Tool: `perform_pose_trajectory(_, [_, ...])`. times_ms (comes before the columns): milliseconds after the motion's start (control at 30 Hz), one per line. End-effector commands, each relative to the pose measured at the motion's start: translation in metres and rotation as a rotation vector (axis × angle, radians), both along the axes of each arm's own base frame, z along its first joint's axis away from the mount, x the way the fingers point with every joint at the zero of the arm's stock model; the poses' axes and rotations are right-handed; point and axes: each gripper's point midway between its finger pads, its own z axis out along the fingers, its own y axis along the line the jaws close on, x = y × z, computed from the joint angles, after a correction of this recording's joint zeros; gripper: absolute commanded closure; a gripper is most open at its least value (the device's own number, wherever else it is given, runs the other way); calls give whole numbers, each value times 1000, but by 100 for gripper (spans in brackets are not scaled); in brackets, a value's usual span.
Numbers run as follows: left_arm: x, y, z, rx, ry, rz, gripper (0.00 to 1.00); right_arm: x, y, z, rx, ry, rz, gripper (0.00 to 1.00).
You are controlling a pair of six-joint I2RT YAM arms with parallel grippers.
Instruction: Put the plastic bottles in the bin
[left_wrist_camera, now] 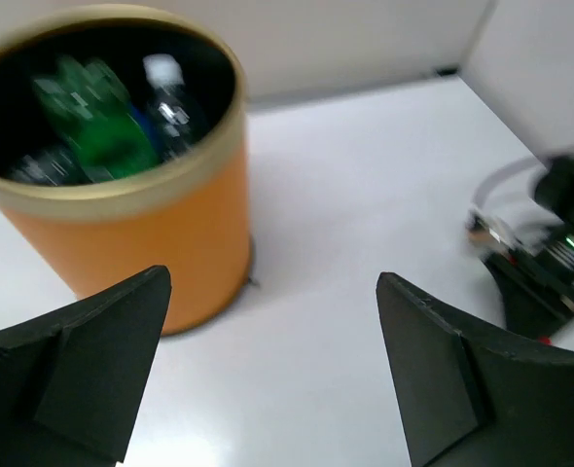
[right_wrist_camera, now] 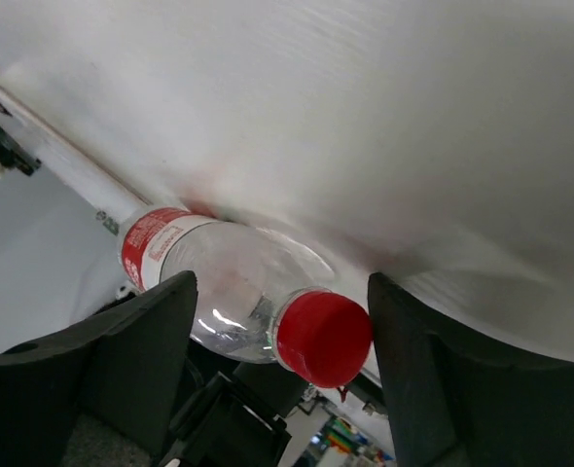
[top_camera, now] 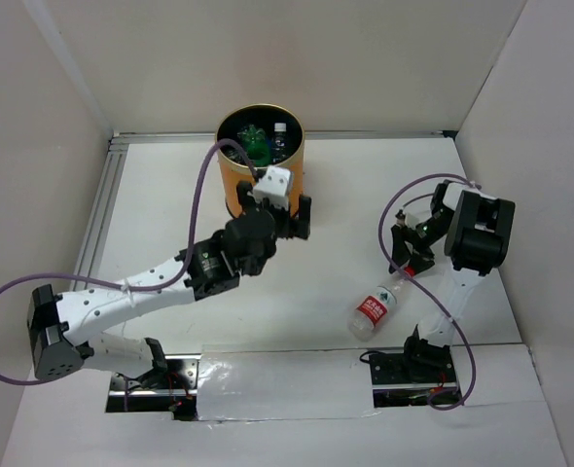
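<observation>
Right tool spread wide around the red cap of the red-label bottle lying on the table, not gripping it, left tool open and empty beside the orange bin, green bottle and others inside

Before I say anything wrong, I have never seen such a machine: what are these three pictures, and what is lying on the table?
These are two robot arms at a white table. One picture looks down from above; the other two come from cameras on each wrist. The left gripper is open and empty beside the orange bin, which already contains bottles, one of them green. One red-capped bottle lies on the table. The right gripper is open, with that bottle's cap end between its fingers, not yet gripped.
</observation>
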Motion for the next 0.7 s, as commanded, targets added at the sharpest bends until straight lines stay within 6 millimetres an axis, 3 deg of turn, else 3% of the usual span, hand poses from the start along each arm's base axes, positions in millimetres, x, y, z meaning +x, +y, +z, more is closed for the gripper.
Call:
perform_pose_trajectory(0, [-33,-7,-22,-57,77,-14,0,9,19,0,65,-41,52,27])
perform_pose_trajectory(133, [-72,-33,-75,-41,218,-138,0,10,34,3,102,-70,102,46])
perform_pose_trajectory(167, [-79,-38,-78,-52,240,-168,0,10,35,4,111,-78,105,51])
perform_pose_trajectory(233, [-90,-49,-102,-44,299,-192,0,11,42,4,123,-86,128,66])
perform_pose_trajectory(300, [-95,-55,-108,-72,341,-214,2,14,47,5,143,-91,127,78])
perform_pose_trajectory(433, [-106,-66,-131,-68,396,-240,2,25,56,11,189,-135,118,92])
perform_pose_trajectory(500, [-107,-69,-135,-69,409,-247,2,35,58,17,205,-172,109,95])
perform_pose_trajectory(600, [-111,-67,-138,-68,423,-238,2,68,59,33,204,-285,121,100])
perform_pose_trajectory(667, [-111,-60,-136,-80,426,-217,2,108,59,62,213,-433,115,100])
